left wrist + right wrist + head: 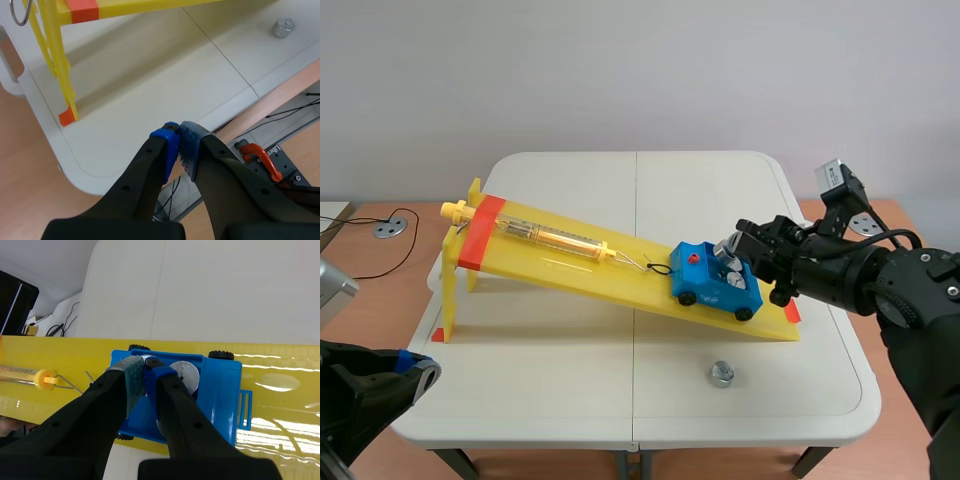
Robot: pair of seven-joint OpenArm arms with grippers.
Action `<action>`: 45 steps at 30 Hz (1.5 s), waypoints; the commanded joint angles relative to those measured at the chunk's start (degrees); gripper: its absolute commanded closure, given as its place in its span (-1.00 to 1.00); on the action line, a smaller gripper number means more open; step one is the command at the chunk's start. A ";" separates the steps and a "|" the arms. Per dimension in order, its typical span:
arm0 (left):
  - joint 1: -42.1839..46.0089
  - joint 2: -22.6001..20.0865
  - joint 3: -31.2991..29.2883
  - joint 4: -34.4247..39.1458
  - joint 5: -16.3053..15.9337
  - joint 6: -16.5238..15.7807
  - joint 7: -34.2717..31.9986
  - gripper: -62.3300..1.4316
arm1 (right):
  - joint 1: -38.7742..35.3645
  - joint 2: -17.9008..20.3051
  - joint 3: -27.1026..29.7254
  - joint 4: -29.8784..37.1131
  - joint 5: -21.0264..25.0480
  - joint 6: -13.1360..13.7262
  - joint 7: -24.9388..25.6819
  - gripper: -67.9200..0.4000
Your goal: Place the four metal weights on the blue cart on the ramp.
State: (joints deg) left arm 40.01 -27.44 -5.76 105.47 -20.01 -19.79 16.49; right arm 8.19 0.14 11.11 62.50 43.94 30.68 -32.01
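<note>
The blue cart [715,285] stands low on the yellow ramp [570,255], hooked to a spring scale [550,237]. My right gripper [732,250] hangs over the cart's open bed. In the right wrist view the right gripper [146,371] is shut on a metal weight [146,360] by its knob, inside the cart [220,385]. Another weight [184,374] lies in the cart beside it. One more weight [721,374] stands on the table in front of the ramp, also seen as the loose weight [283,27]. My left gripper [179,137] is shut on nothing, past the table's near left corner.
The ramp's tall legs [57,65] stand at the table's left side, with orange tape at the foot. Cables and a round socket [390,228] lie on the desk to the left. An orange-handled clamp [257,156] sits below the table edge.
</note>
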 commanded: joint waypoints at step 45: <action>-0.22 1.07 -1.07 4.17 -4.26 -1.42 -4.70 0.86 | -15.67 16.39 -0.02 29.81 6.64 12.04 7.21 0.34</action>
State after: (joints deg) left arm 40.01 -27.44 -5.76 105.47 -20.01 -19.79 16.49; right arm -9.28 12.27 11.14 86.52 44.38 37.58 -30.35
